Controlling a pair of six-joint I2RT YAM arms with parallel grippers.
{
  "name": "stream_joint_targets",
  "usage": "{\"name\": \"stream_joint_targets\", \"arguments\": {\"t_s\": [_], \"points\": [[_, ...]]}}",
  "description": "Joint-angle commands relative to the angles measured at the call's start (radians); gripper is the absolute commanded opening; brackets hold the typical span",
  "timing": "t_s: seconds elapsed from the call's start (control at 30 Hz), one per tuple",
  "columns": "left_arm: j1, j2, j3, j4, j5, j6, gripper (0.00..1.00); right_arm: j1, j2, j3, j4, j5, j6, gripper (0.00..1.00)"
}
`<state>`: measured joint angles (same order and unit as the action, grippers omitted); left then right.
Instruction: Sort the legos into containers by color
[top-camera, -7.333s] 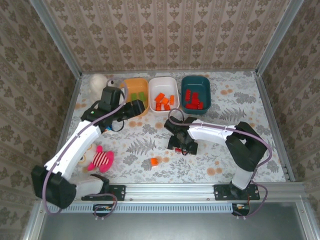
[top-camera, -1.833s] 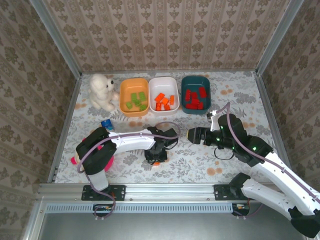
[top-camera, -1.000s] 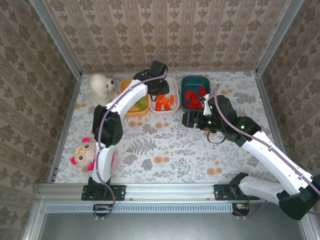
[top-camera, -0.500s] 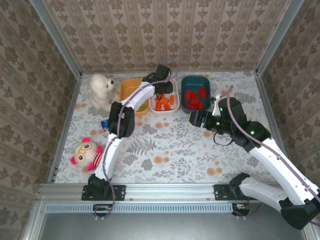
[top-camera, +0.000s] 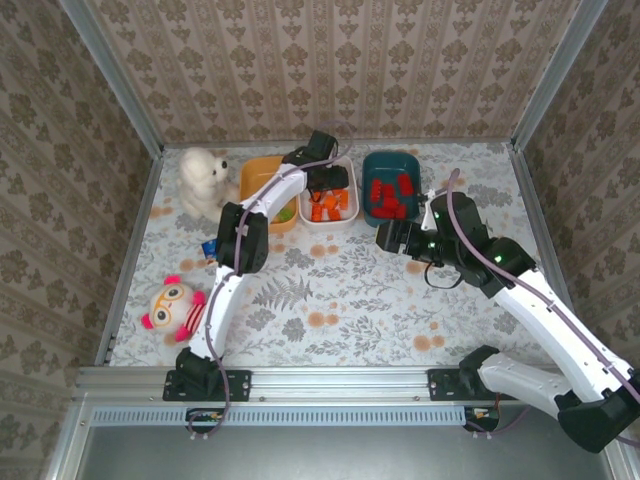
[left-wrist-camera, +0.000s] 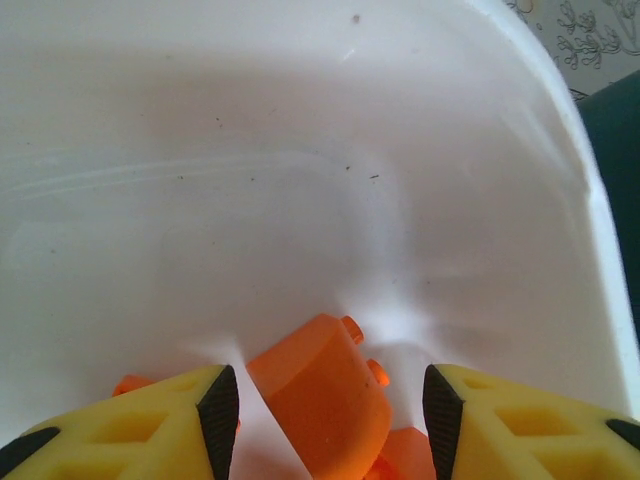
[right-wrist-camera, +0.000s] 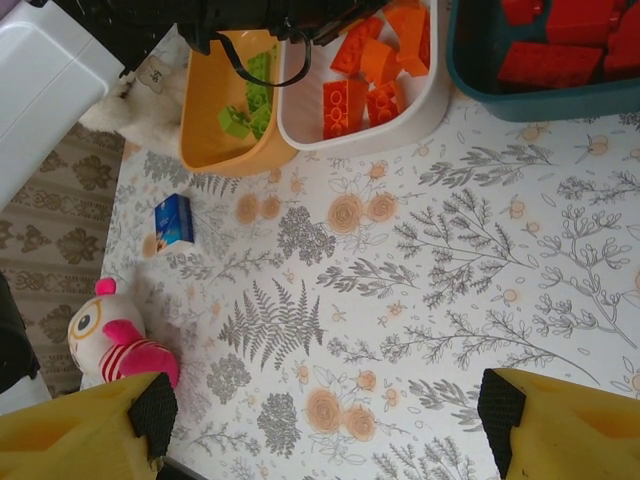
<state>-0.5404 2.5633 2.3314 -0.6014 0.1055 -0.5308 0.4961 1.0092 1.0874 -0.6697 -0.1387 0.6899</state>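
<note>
My left gripper (left-wrist-camera: 327, 405) hangs low inside the white bin (left-wrist-camera: 300, 150), jaws open. An orange lego (left-wrist-camera: 320, 395) lies tilted between the pads with a gap on each side, resting on other orange legos (right-wrist-camera: 365, 80). From above, the left gripper (top-camera: 328, 185) sits over the white bin (top-camera: 328, 224). The orange bin (top-camera: 258, 170) holds green legos (right-wrist-camera: 245, 105). The teal bin (top-camera: 390, 156) holds red legos (top-camera: 388, 197). My right gripper (top-camera: 390, 238) stands open and empty above the table in front of the teal bin.
A white stuffed animal (top-camera: 205, 180) sits left of the orange bin. A small blue box (top-camera: 210, 248) and a pink striped plush toy (top-camera: 172, 305) lie on the left of the floral table. Metal rails and walls ring the table.
My left gripper carried an orange lego from the table's front to the white bin and has now opened, letting it go. The right arm rose well above the table.
</note>
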Motion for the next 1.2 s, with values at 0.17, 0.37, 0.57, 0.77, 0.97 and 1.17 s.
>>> {"name": "stream_joint_targets", "arguments": {"t_s": [0.17,0.37,0.57,0.77,0.97,1.17], "points": [[0.005,-0.510,-0.266,0.049,-0.061,-0.070,0.61,-0.013,0.028,0.193,-0.124,0.233,-0.134,1.00],[0.076,-0.996,-0.748,0.044,-0.104,-0.067,1.00,-0.014,-0.014,0.224,-0.124,0.522,-0.212,1.00],[0.211,-1.395,-1.087,-0.170,-0.574,-0.061,1.00,-0.114,-0.093,-0.091,0.103,0.817,-0.262,1.00],[0.466,-1.564,-1.413,0.019,-0.593,0.148,1.00,-0.250,-0.122,-0.485,0.538,0.835,-0.361,1.00],[0.549,-1.541,-1.724,0.425,-0.565,0.388,1.00,-0.320,0.073,-0.597,0.783,0.774,-0.458,1.00],[0.630,-1.362,-1.868,0.796,-0.353,0.420,1.00,-0.366,0.297,-0.591,1.012,0.627,-0.551,1.00]]}}
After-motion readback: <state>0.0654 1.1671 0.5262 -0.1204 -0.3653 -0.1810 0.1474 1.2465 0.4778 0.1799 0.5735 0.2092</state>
